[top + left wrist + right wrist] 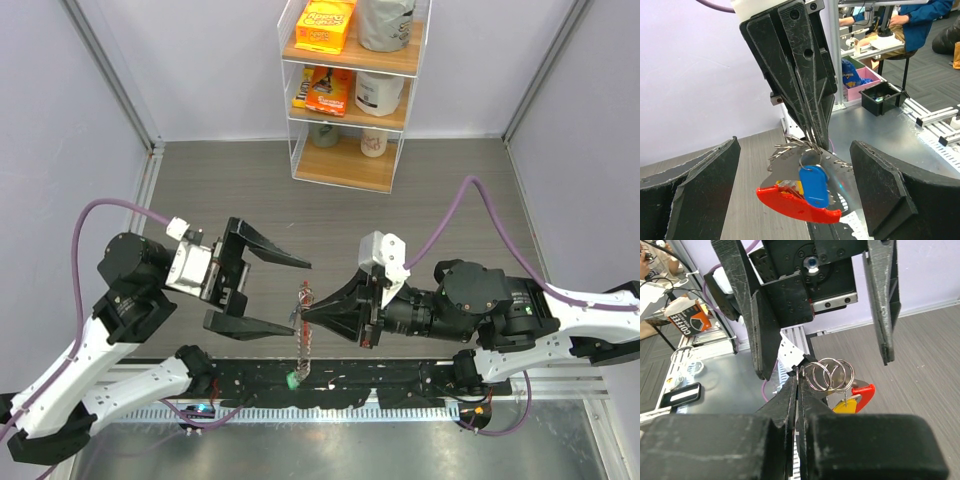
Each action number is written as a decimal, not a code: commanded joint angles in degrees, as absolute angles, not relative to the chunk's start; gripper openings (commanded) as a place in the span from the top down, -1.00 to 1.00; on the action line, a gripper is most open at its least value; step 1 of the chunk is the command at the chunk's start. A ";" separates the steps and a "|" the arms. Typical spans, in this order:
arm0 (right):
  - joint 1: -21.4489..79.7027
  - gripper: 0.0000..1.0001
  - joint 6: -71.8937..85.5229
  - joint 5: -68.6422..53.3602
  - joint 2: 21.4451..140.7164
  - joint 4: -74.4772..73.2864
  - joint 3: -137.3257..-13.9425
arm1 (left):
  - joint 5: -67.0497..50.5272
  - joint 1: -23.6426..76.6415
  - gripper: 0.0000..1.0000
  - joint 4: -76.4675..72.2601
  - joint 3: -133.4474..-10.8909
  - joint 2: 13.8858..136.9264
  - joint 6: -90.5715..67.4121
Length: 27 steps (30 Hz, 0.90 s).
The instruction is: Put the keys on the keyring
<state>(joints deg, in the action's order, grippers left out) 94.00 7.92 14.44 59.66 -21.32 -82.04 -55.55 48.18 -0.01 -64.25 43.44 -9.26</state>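
My right gripper (305,314) is shut on the silver rings of the keyring (303,302) and holds it in the air between the arms. In the right wrist view its closed gripper (799,375) pinches the coiled rings (832,374), with a yellow key head (846,405) and the red piece (865,391) behind. In the left wrist view the red piece (797,206) and a blue key head (814,186) hang from the rings. A chain hangs down to a green key head (291,379). My left gripper (300,295) is open, its jaws on either side of the keyring without touching it.
A clear shelf rack (350,160) with boxes and tubs stands at the back centre. A black rail (330,385) runs along the near table edge under the keyring. Grey walls close the left and right sides.
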 commanded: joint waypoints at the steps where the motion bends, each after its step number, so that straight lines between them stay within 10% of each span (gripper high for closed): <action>1: 94.04 0.89 9.75 11.26 59.33 -17.58 -84.99 | -56.77 47.90 -0.99 -4.83 -63.99 44.29 -10.90; 27: 94.04 0.88 11.69 4.04 59.68 -15.64 -86.31 | -68.64 47.90 -0.78 -16.52 -62.23 47.28 -21.71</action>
